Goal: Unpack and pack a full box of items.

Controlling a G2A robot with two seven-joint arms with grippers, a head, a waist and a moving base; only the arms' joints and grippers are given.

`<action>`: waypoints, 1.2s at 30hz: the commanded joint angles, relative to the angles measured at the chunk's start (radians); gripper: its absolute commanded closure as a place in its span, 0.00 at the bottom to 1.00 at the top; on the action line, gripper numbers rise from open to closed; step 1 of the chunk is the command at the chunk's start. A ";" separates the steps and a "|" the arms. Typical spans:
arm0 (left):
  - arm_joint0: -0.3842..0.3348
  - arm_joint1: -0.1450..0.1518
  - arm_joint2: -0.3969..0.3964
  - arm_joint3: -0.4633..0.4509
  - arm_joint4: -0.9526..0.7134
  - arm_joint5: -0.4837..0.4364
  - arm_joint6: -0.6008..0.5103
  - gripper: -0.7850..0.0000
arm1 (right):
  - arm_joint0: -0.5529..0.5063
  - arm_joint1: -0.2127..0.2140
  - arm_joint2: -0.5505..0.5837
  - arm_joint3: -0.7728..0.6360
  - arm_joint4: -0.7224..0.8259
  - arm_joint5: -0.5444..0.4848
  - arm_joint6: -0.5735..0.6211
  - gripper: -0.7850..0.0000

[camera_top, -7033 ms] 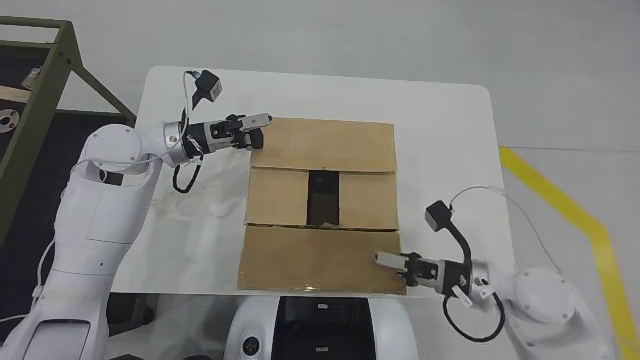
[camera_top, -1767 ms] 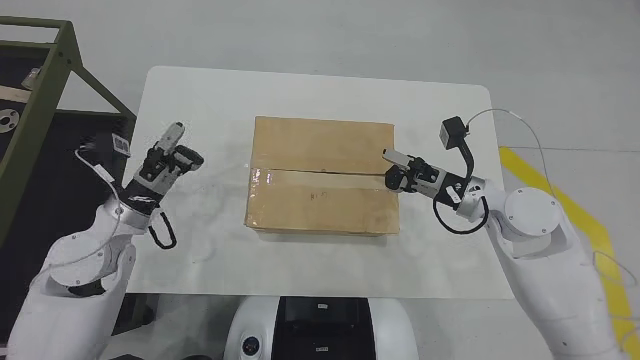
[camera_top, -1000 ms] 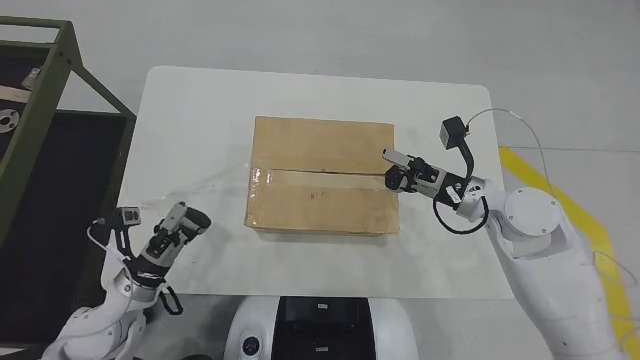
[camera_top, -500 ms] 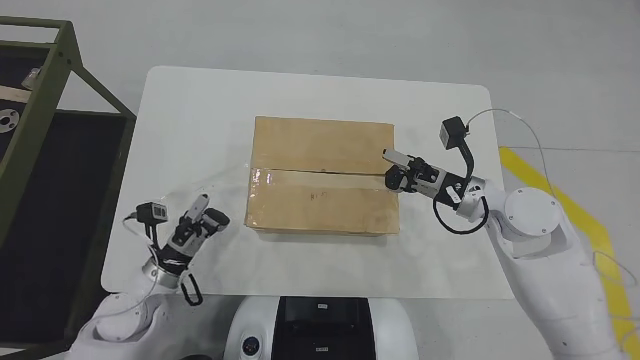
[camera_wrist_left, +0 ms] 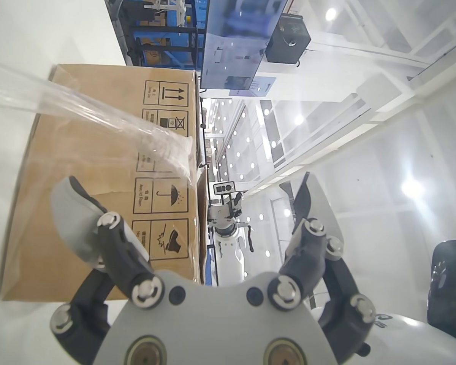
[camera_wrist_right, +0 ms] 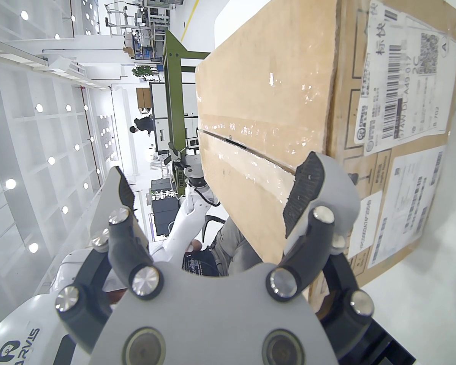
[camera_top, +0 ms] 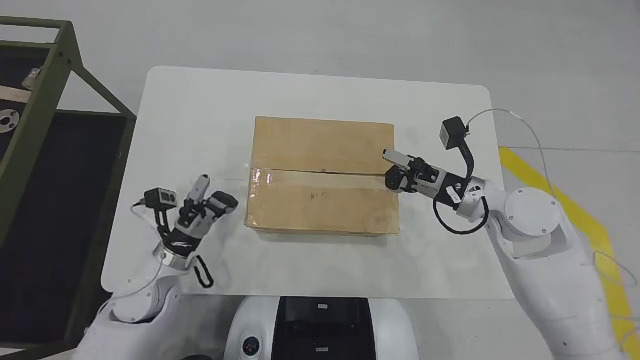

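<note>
The cardboard box (camera_top: 320, 175) stands shut in the middle of the white table (camera_top: 200, 100), its two top flaps meeting at a centre seam. A loose strip of clear tape (camera_wrist_left: 98, 111) runs off the box's top edge on its left side. My left gripper (camera_top: 215, 196) (camera_wrist_left: 192, 207) is open just left of the box near its front corner, with nothing between its fingers. At the box's right edge by the seam, my right gripper (camera_top: 393, 161) (camera_wrist_right: 216, 191) is open, one finger (camera_wrist_right: 307, 188) over the top corner of the labelled side.
A green metal frame cart (camera_top: 50, 70) stands off the table's left side. A yellow floor line (camera_top: 560, 210) runs past on the right. Bare table surface lies behind the box and to its left and right.
The box's flaps, open 7 s ago, are now shut. My left arm dropped back toward the table's front left, then came in close to the box's left side. The right gripper has stayed put since 1.8 s ago.
</note>
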 commanded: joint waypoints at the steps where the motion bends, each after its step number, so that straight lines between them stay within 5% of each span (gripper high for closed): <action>1: -0.011 -0.002 0.000 0.002 -0.015 0.003 0.000 0.00 | 0.000 0.000 0.000 0.000 0.000 0.000 0.000 0.00; 36: -0.163 -0.036 0.042 -0.022 0.029 0.073 0.091 0.00 | 0.000 0.000 0.000 0.000 0.000 0.000 0.000 0.00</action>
